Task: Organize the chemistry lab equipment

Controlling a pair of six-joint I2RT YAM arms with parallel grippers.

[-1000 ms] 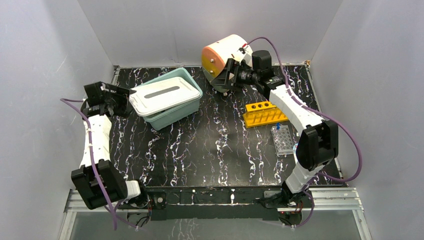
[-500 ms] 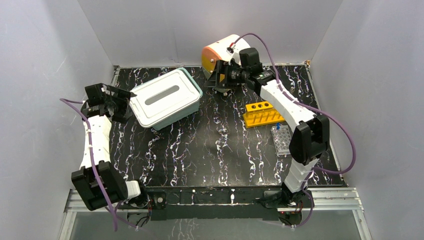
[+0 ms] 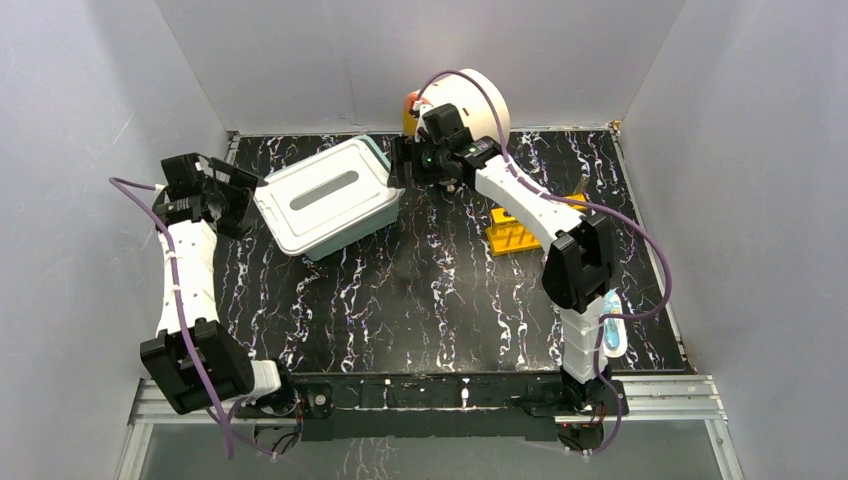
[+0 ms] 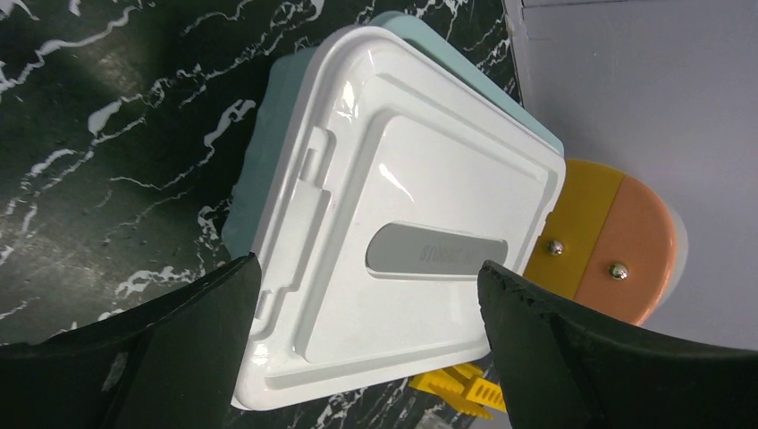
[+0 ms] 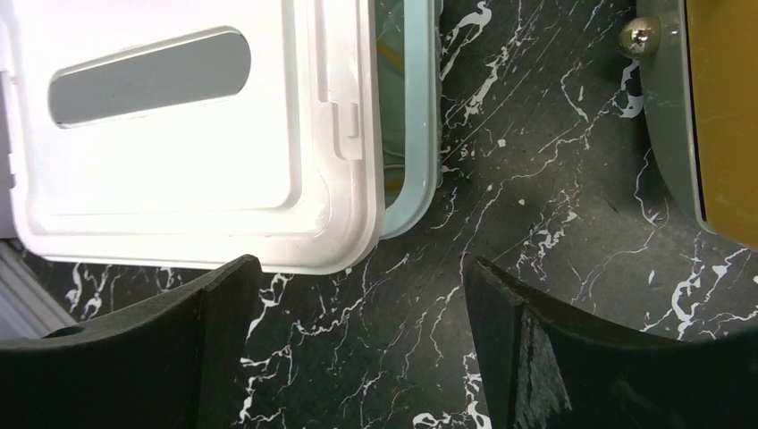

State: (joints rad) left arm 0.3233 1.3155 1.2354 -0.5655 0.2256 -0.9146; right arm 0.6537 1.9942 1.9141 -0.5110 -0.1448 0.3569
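left gripper (image 4: 366, 264) wide open, empty, right gripper (image 5: 362, 264) same, one white lid (image 3: 325, 190) askew on one teal bin (image 3: 362, 227), one yellow holed rack (image 3: 508, 240)

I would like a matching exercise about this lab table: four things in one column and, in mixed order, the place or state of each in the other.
1 white lid
2 yellow rack
3 left gripper
4 round drum

A open, left of the teal bin
B near the back wall
C shifted, leaving the bin partly uncovered
D partly under the right arm

Pairs: 1-C, 2-D, 3-A, 4-B
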